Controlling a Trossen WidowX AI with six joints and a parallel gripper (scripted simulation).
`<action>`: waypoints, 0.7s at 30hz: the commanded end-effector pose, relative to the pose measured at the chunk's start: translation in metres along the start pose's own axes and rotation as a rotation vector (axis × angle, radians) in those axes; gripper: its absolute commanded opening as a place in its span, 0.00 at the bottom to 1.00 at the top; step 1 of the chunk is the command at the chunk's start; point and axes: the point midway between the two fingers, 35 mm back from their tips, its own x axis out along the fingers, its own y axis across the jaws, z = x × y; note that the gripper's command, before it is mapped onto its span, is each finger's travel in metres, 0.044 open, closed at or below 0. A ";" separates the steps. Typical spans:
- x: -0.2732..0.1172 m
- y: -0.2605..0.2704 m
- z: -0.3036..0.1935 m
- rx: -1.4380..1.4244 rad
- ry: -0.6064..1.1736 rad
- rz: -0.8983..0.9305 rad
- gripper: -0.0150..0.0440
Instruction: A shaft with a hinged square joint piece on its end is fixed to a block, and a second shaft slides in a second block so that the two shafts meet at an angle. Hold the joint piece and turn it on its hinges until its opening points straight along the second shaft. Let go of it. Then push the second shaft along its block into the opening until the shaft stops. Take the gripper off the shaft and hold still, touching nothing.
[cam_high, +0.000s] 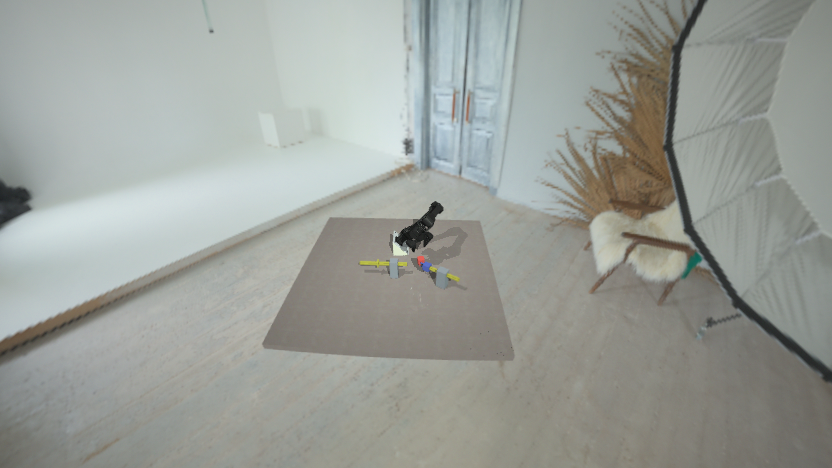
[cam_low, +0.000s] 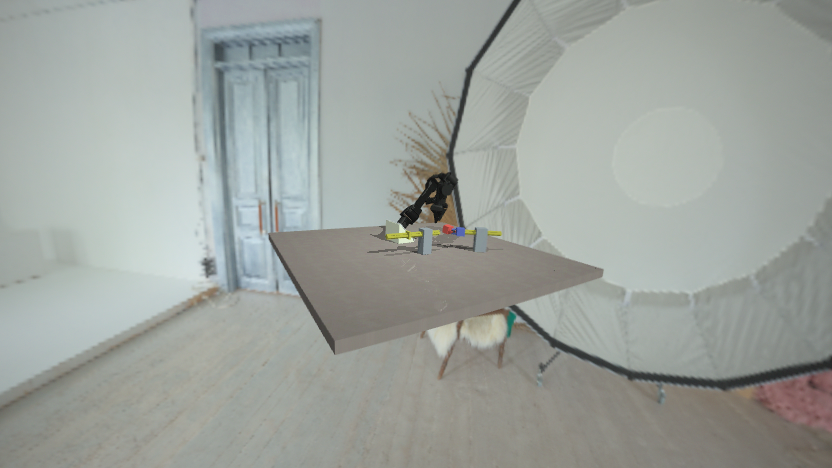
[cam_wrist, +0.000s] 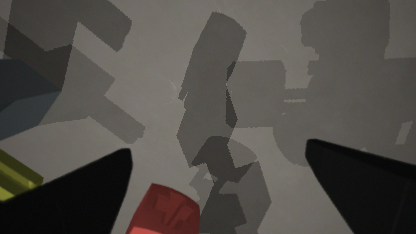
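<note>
The red joint piece (cam_high: 420, 259) (cam_low: 448, 229) (cam_wrist: 167, 210) is hinged to a blue piece (cam_high: 426, 267) (cam_low: 460, 231) on the end of the first yellow shaft (cam_high: 454, 278) (cam_low: 494, 233), fixed in a grey block (cam_high: 442, 278) (cam_low: 480, 240). The second yellow shaft (cam_high: 367, 263) (cam_low: 397, 235) (cam_wrist: 16, 176) lies through the other grey block (cam_high: 393, 268) (cam_low: 425, 241) (cam_wrist: 22, 107). Its end is apart from the red piece, which is angled off its line. My gripper (cam_high: 422, 246) (cam_low: 437, 219) (cam_wrist: 220, 152) is open and empty above the red piece, which shows nearer the left finger in the wrist view.
The arm's pale base plate (cam_high: 399, 251) (cam_low: 392, 228) stands behind the second shaft. The second shaft has a small cross-piece (cam_high: 378, 263) (cam_low: 409, 235) on its outer part. Both blocks stand on the brown table top (cam_high: 349, 320) (cam_low: 372, 302).
</note>
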 end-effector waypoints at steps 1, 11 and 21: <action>0.005 0.000 0.000 0.134 -0.010 -0.024 1.00; 0.013 0.000 0.000 0.438 -0.049 -0.064 1.00; 0.016 0.000 0.000 0.545 -0.065 -0.075 1.00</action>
